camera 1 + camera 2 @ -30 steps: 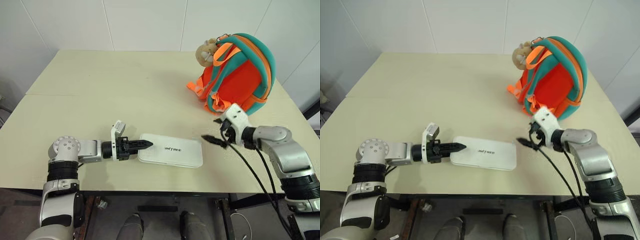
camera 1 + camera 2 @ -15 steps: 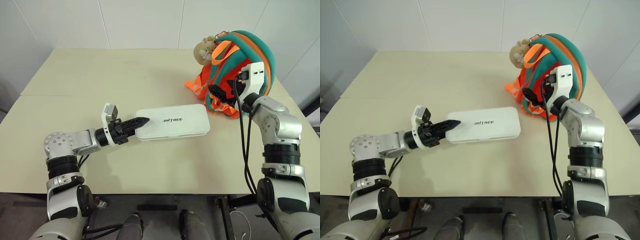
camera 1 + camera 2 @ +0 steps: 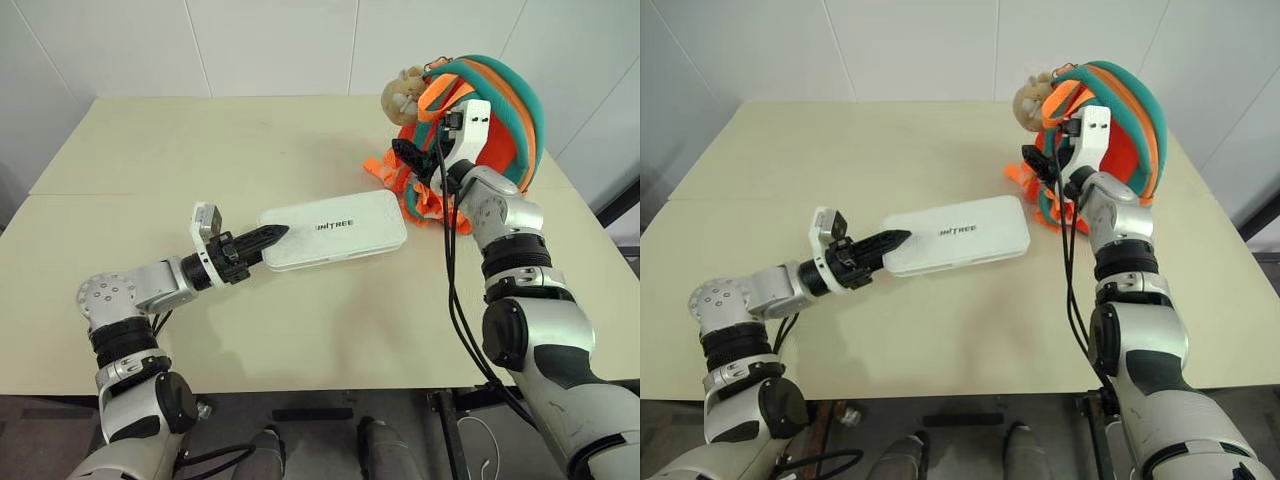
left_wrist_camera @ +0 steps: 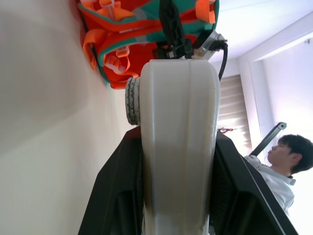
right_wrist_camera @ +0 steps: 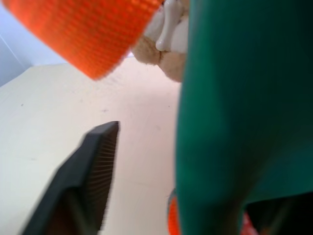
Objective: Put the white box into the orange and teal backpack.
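The white box (image 3: 333, 229) is hovering well above the cream table (image 3: 150, 170), pinched at its near end by the left gripper (image 3: 268, 238), whose black fingers are clamping its edge. It is tilting toward the orange and teal backpack (image 3: 505, 110), which is standing upright at the table's far right with a tan plush toy (image 3: 402, 95) at its top. The right gripper (image 3: 409, 158) is reaching into the backpack's straps; one finger (image 5: 80, 183) is showing beside a teal strap (image 5: 234, 107), and I cannot tell how wide the jaws are standing.
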Robot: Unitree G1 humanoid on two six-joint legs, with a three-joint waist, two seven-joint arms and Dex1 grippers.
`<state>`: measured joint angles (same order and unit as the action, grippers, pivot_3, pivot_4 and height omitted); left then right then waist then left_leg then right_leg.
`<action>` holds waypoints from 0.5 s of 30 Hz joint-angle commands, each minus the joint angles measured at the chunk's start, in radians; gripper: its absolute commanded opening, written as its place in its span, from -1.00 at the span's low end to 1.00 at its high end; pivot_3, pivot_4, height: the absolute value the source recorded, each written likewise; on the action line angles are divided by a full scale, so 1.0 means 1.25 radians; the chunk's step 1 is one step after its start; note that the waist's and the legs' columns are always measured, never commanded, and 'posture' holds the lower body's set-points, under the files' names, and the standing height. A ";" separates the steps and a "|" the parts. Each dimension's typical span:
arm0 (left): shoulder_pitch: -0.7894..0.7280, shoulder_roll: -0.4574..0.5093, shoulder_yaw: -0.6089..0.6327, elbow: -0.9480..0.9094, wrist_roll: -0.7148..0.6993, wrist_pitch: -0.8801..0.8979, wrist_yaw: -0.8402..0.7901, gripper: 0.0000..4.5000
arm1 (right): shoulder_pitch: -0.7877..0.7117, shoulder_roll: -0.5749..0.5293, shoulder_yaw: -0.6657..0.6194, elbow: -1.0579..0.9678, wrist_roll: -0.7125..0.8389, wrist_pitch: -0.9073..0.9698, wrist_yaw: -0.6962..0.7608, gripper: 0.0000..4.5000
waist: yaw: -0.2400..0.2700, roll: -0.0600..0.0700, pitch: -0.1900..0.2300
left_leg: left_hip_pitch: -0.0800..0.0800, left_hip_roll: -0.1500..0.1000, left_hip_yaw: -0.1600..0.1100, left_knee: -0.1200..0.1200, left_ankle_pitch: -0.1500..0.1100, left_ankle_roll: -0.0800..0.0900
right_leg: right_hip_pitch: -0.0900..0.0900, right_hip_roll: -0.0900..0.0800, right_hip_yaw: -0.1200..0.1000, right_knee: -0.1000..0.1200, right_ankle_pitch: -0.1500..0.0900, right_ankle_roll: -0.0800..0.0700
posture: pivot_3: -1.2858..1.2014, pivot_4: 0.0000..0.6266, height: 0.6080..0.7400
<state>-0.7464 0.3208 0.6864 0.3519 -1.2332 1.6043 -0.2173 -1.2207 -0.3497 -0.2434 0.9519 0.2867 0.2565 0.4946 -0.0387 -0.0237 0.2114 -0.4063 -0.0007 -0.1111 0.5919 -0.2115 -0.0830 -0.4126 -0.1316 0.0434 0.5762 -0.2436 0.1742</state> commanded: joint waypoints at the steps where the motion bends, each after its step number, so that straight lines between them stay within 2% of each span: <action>1: 0.002 0.002 0.039 -0.037 -0.047 -0.021 0.024 -0.43 | -0.030 -0.011 -0.004 -0.011 -0.002 -0.032 0.006 -0.16 | -0.001 0.000 0.000 | 0.000 0.000 0.000 0.000 0.000 0.000 | 0.000 0.000 0.000 0.000 0.000 0.000 | 0.03 -0.52 1.00; 6: -0.015 0.038 0.063 -0.016 -0.049 -0.064 0.047 -0.43 | -0.007 -0.011 0.003 -0.111 0.014 0.009 0.039 -0.92 | -0.007 0.000 0.000 | 0.000 0.000 0.000 0.000 0.000 0.000 | 0.000 0.000 0.000 0.000 0.000 0.000 | 0.03 -0.52 1.00; 7: -0.024 0.053 0.067 -0.004 -0.044 -0.077 0.048 -0.43 | 0.005 -0.011 0.007 -0.153 0.022 0.031 0.049 -1.00 | -0.009 0.000 0.000 | 0.000 0.000 0.000 0.000 0.000 0.000 | 0.000 0.000 0.000 0.001 0.000 0.000 | 0.03 -0.52 1.00; 15: -0.070 0.179 0.053 0.097 0.000 -0.158 0.004 -0.43 | 0.130 -0.018 0.034 -0.553 0.133 0.276 0.095 -1.00 | -0.012 0.000 0.000 | 0.000 0.000 0.000 0.000 0.000 -0.001 | -0.002 0.000 0.000 0.005 -0.002 0.000 | 0.03 -0.52 1.00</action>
<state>-0.8048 0.5134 0.7449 0.4648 -1.2334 1.4323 -0.1739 -1.0476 -0.3540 -0.2010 0.3986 0.3938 0.5502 0.5857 -0.0534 -0.0232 0.2117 -0.4064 -0.0005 -0.1114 0.5912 -0.2117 -0.0841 -0.4152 -0.1312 0.0438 0.5827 -0.2466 0.1744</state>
